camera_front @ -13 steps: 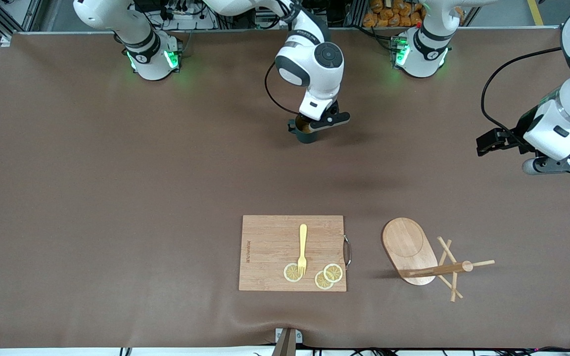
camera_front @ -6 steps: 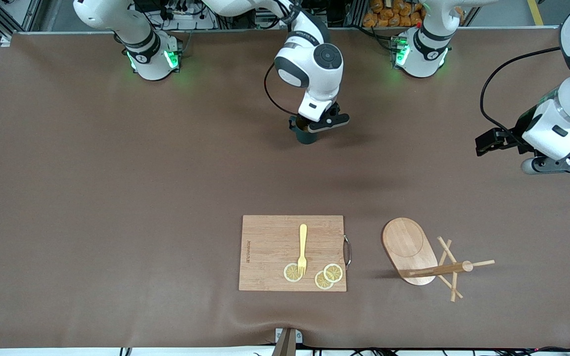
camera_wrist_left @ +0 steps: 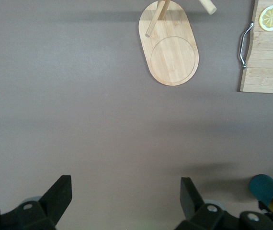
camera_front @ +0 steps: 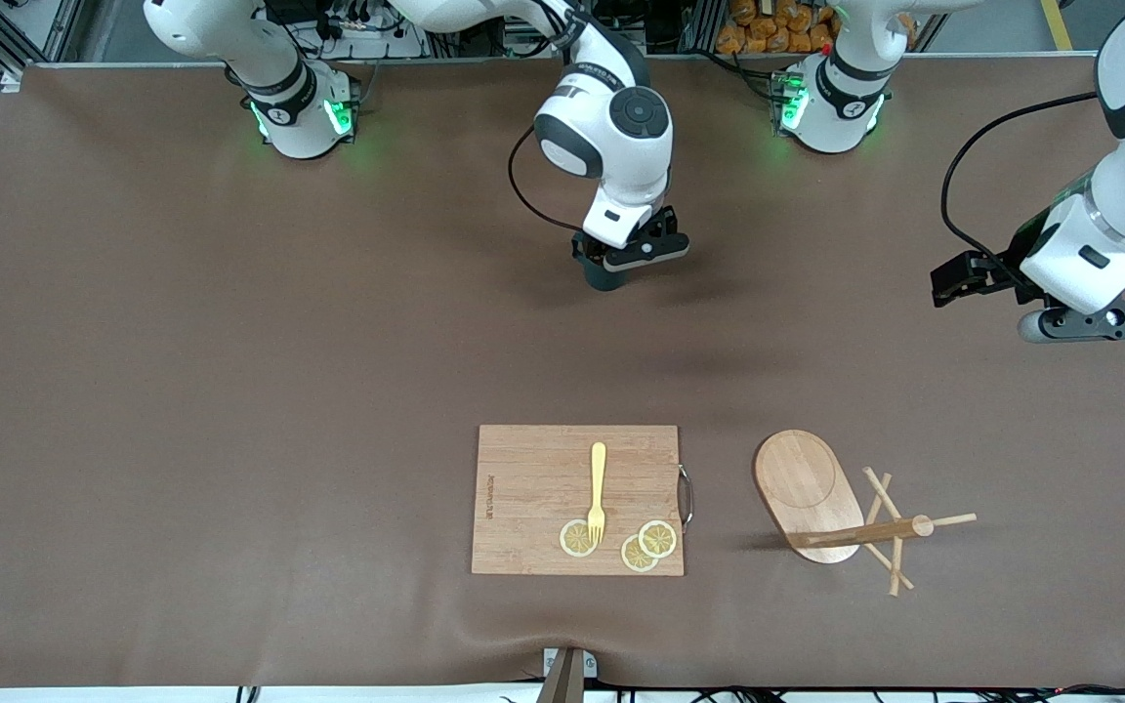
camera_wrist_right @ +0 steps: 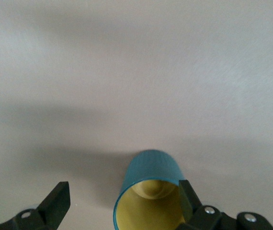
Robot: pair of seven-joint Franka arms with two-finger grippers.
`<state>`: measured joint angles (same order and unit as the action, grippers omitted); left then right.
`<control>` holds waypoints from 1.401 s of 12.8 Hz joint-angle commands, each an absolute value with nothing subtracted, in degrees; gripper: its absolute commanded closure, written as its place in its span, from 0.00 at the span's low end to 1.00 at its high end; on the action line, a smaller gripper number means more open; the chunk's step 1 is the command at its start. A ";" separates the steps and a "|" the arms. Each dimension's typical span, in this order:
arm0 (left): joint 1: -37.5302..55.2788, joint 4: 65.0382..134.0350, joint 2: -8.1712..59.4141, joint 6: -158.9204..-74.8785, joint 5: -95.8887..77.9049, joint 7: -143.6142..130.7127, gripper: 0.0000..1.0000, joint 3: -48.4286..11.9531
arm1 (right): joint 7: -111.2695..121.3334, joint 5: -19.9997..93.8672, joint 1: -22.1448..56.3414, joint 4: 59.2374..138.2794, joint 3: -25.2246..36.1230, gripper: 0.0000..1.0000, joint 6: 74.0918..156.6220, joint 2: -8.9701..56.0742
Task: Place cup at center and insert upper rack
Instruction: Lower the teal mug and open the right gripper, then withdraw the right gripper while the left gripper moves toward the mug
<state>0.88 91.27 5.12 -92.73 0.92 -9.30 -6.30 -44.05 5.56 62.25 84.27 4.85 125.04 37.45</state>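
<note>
teal ribbing marks the cup (camera_front: 604, 276), which is seen on the brown table (camera_front: 230, 391) between the two arm bases, farther from the front camera than the cutting board (camera_front: 533, 488). the right gripper (camera_front: 626, 256) is set low over it — its fingers (camera_wrist_right: 55, 201) are spread wide, one pad (camera_wrist_right: 187, 199) sits just beside the cup's rim, the cup (camera_wrist_right: 148, 191) lies between the fingers, and whether it is touched cannot be told. the yellowish inside is shown in the right wrist view.

the upper rack (camera_front: 841, 513) is found near the front camera, toward the left arm's end of the table and just beside the cutting board; its oval base (camera_wrist_left: 169, 48) lies flat, with the post and pegs leaning over it. a yellow fork (camera_front: 598, 493) and lemon slices (camera_front: 641, 547) are laid on the board.

the left gripper (camera_front: 1090, 322) is held in the air over bare table at the left arm's end — its fingers (camera_wrist_left: 60, 194) are spread apart and nothing is gripped.
</note>
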 commanded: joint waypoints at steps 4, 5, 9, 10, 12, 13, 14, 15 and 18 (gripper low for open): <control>0.88 90.44 5.10 -91.85 1.85 -12.57 0.00 -8.17 | -44.47 4.92 51.79 85.25 3.96 0.00 113.58 24.28; 0.88 90.35 5.10 -91.85 2.11 -12.13 0.00 -8.17 | -44.39 4.92 49.77 85.25 3.87 0.00 111.47 22.34; 0.79 90.09 4.83 -91.85 2.11 -12.30 0.00 -8.17 | -34.22 5.10 38.53 85.25 3.08 0.00 99.70 14.70; 0.79 89.91 4.92 -91.85 2.11 -12.48 0.00 -8.17 | -31.23 5.18 34.75 85.25 3.08 0.00 96.54 12.76; 0.79 89.91 5.01 -91.85 2.11 -12.22 0.00 -8.17 | -24.56 5.19 26.76 85.17 2.99 0.00 92.22 9.16; 0.79 89.91 4.92 -91.85 2.11 -12.74 0.00 -8.17 | -19.48 5.10 22.98 85.17 3.08 0.00 91.33 7.66; 0.88 89.91 4.92 -91.85 2.11 -12.83 0.00 -8.26 | -15.16 4.84 19.89 85.17 3.16 0.00 90.36 6.60; 0.88 89.91 4.92 -91.85 2.11 -12.92 0.00 -8.35 | -11.90 4.66 16.56 85.25 3.16 0.00 88.61 5.81; 0.88 90.09 5.01 -91.85 2.02 -12.83 0.00 -8.35 | -6.87 3.61 9.34 85.43 3.43 0.00 86.83 5.01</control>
<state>0.89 90.62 5.11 -92.67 0.92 -11.69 -7.96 -8.94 5.24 12.71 83.74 4.86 86.59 6.23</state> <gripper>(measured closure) 0.000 0.000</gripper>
